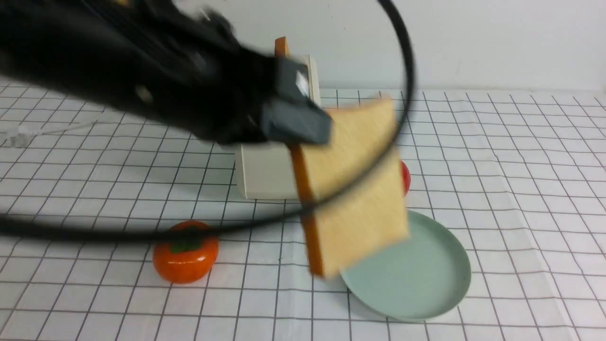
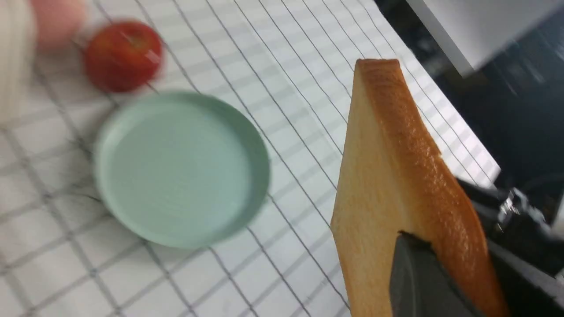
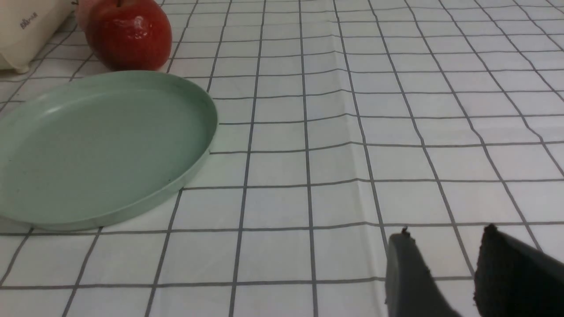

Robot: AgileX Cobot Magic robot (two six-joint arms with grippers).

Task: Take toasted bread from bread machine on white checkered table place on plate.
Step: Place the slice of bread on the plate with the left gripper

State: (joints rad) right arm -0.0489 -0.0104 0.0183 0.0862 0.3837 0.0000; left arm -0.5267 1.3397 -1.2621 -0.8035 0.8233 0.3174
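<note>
The left gripper [image 1: 303, 125] is clamped on the upper edge of a slice of toasted bread [image 1: 360, 189], which hangs on edge in the air above the plate [image 1: 416, 279], over its left rim. The bread machine [image 1: 265, 175] stands behind the plate to its left, a second slice [image 1: 281, 46] poking up from it; a red apple [image 3: 128, 33] sits just behind the plate. The right gripper [image 3: 445, 246] is low over the white checkered table [image 1: 521, 189] to the plate's right, fingers slightly apart.

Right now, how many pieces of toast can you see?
2. One slice is in the air, pinched by the left fingers. The other slice pokes up from the bread machine; the arm hides its top, so maybe more.
</note>
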